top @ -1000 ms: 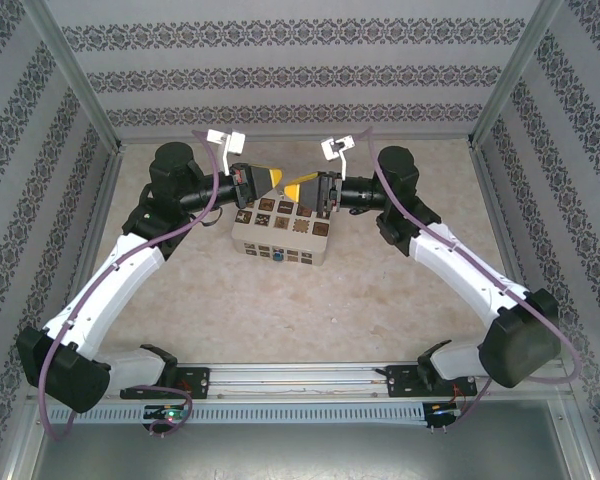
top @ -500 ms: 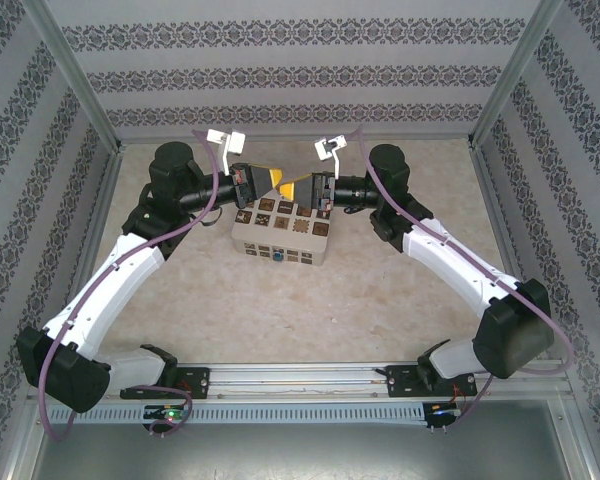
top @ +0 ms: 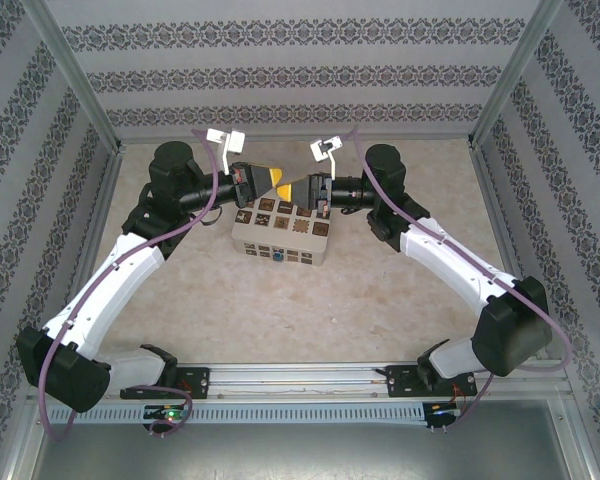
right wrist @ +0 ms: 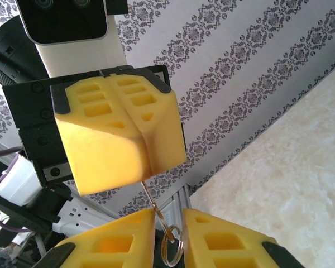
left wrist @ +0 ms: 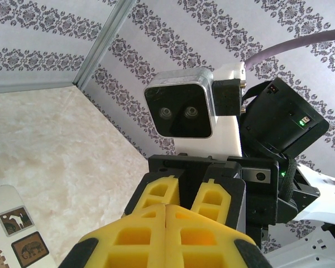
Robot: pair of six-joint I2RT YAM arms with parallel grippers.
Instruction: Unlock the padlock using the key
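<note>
In the top view the right tool (top: 284,188) has been moving left. Its tip is now almost meeting the left tool (top: 271,178) at upper centre, above the cream box (top: 280,236), so we are judging a handover of the key to be starting. The left tool is clamped closed. The key (right wrist: 149,196) is running from its seam to the right tool's narrowly parted fingers, with the ring (right wrist: 171,249) lying in the gap; we cannot tell if they are pinching it. The padlock is in view, blue, on the front of the box. The box is presenting its tiled top, contents unseen.

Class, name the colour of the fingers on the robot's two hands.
Yellow fingers; clearest in the right wrist view.
</note>
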